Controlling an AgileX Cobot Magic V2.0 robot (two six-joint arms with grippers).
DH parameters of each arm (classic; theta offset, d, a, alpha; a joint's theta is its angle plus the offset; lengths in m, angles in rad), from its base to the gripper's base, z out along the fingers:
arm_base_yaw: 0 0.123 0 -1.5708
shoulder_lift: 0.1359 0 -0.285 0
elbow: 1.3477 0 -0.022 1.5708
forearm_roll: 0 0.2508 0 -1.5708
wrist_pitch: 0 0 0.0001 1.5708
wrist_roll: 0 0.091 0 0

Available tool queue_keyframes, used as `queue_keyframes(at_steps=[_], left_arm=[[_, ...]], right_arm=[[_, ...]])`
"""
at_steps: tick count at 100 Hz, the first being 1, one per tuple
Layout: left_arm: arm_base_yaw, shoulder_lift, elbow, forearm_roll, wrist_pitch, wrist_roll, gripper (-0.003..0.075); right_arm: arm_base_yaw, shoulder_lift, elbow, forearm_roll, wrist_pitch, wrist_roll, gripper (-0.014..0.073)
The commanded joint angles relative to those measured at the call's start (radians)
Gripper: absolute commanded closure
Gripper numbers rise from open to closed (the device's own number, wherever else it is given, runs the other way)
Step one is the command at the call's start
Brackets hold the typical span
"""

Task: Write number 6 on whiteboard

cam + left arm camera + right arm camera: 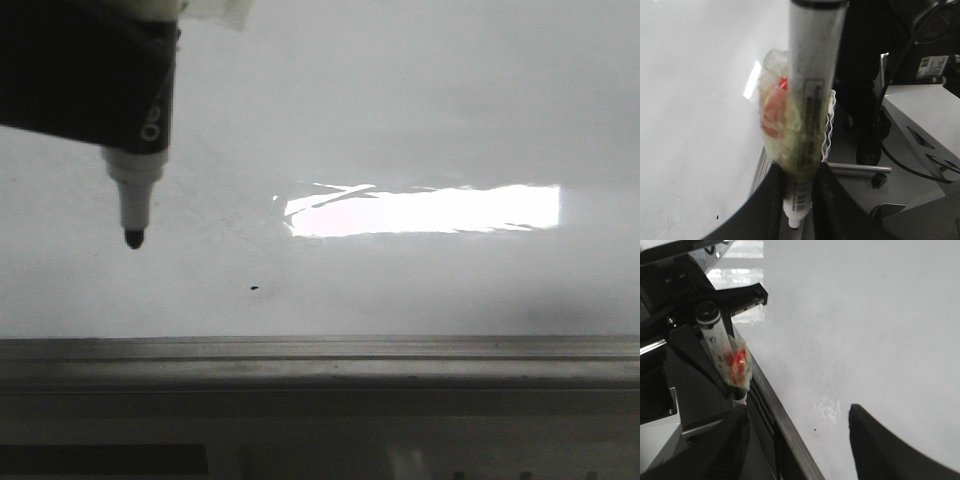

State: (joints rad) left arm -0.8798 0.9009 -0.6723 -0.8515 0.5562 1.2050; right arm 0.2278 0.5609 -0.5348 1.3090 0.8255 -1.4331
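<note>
Whiteboard (400, 120): glossy, unmarked save a tiny black speck (253, 290). Marker (135, 200) (tip well off the board) clamped in left gripper (799, 200). Right gripper (797, 440) jaws wide apart, empty, over the board.

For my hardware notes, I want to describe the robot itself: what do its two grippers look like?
The left gripper has smooth, plain black fingers with curved edges, on either side of the white cylindrical marker. The right gripper has the same black fingers, broad with rounded tips. No markings or cables show on them.
</note>
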Motion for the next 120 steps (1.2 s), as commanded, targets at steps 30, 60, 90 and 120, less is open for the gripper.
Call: queue_keyframes(at_steps=[30, 60, 90, 120], left_arm=[[-0.008, -0.001, -0.026, -0.126, 0.012, 0.158, 0.0740], [-0.008, -0.001, -0.026, -0.136, 0.041, 0.158, 0.0740], [-0.008, -0.001, -0.026, -0.139, 0.043, 0.158, 0.0740], [-0.008, -0.001, -0.026, -0.139, 0.073, 0.158, 0.0740]], right_arm=[[0.207, 0.203, -0.082, 0.147, 0.008, -0.210, 0.0165], [0.329, 0.389, -0.224, 0.144, 0.001, -0.260, 0.0165], [0.457, 0.464, -0.243, 0.139, -0.032, -0.298, 0.0165], [0.433, 0.342, -0.243, 0.068, -0.165, -0.248, 0.0165]])
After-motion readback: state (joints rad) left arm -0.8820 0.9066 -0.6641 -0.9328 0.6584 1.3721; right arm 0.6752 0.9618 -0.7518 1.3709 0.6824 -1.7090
